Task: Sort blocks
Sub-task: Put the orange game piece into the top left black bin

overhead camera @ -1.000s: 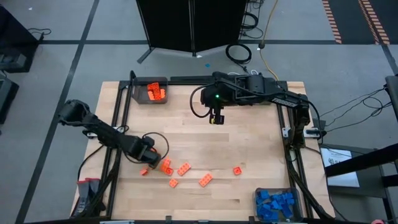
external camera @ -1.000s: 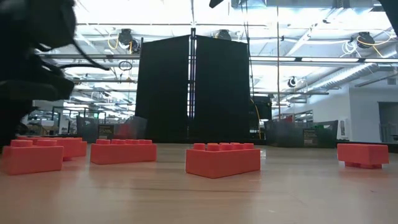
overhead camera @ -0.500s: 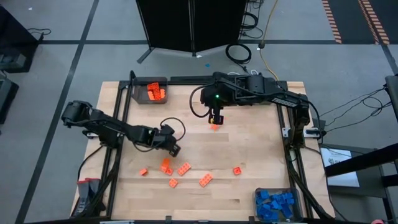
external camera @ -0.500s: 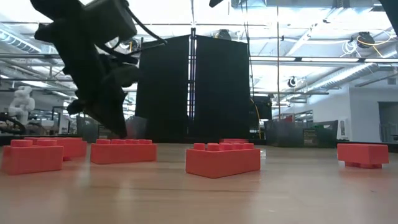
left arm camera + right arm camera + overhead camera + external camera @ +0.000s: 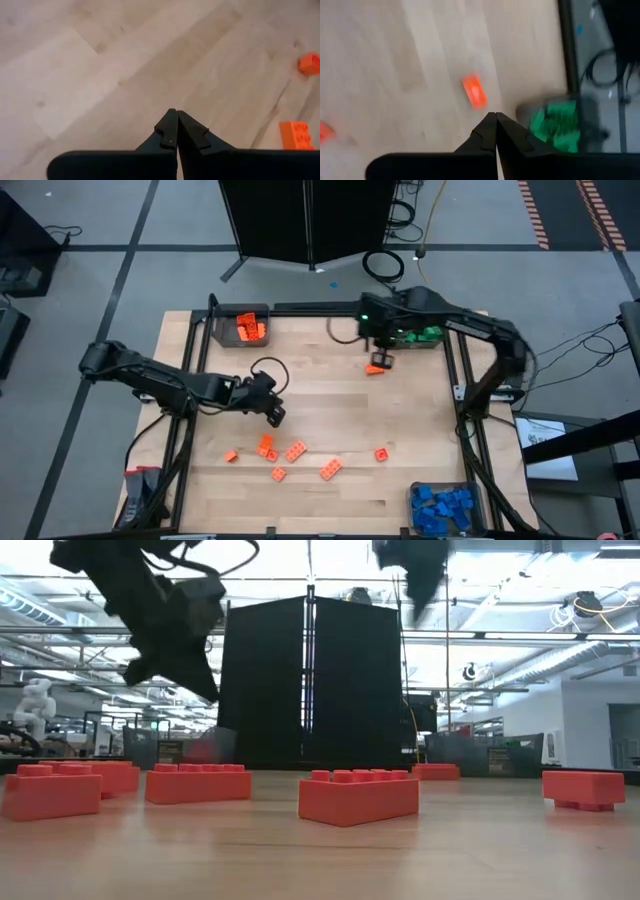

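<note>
Orange blocks still loose on the table; both pincers empty and pressed shut.

Nearest the front edge, seven orange blocks (image 5: 297, 451) lie scattered, just in front of the left gripper (image 5: 277, 416), which hovers with its fingers together, holding nothing. Farther back, one orange block (image 5: 376, 369) lies just in front of the right gripper (image 5: 380, 360), likewise closed on nothing, with the green bin (image 5: 420, 336) just beside it. The orange bin (image 5: 250, 327) sits at the far left corner, the blue bin (image 5: 442, 508) at the near right. Judgement: sorting of the orange is in hand; next, a pincer must part and descend over a block.
</note>
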You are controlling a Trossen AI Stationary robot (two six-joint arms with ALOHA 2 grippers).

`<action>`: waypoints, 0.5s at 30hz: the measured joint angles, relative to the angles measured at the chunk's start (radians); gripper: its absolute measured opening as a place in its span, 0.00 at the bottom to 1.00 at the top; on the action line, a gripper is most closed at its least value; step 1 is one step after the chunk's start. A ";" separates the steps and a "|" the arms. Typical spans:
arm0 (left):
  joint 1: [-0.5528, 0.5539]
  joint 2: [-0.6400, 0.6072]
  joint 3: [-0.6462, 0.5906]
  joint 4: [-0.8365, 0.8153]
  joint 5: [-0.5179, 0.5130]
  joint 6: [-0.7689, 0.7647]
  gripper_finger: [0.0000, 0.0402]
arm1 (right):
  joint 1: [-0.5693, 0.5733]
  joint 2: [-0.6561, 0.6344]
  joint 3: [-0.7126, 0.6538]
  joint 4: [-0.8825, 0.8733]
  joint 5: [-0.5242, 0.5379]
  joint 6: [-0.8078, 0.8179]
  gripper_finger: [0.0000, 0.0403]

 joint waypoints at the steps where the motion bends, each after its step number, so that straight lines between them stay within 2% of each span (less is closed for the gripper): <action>1: 0.000 -0.013 0.003 -0.012 -0.017 -0.003 0.00 | -0.019 -0.047 -0.095 0.035 -0.001 -0.007 0.00; 5: -0.005 -0.053 0.002 -0.053 -0.064 0.003 0.00 | -0.067 -0.250 -0.458 0.403 -0.004 -0.002 0.00; 8: -0.005 -0.063 0.001 -0.059 -0.085 0.003 0.00 | -0.085 -0.353 -0.655 0.627 -0.029 -0.027 0.00; 11: -0.004 -0.062 0.002 -0.052 -0.090 -0.003 0.00 | -0.092 -0.363 -0.779 0.731 -0.119 -0.039 0.06; 15: -0.006 -0.062 0.001 -0.050 -0.089 -0.020 0.00 | -0.080 -0.322 -0.857 0.807 -0.222 -0.007 0.23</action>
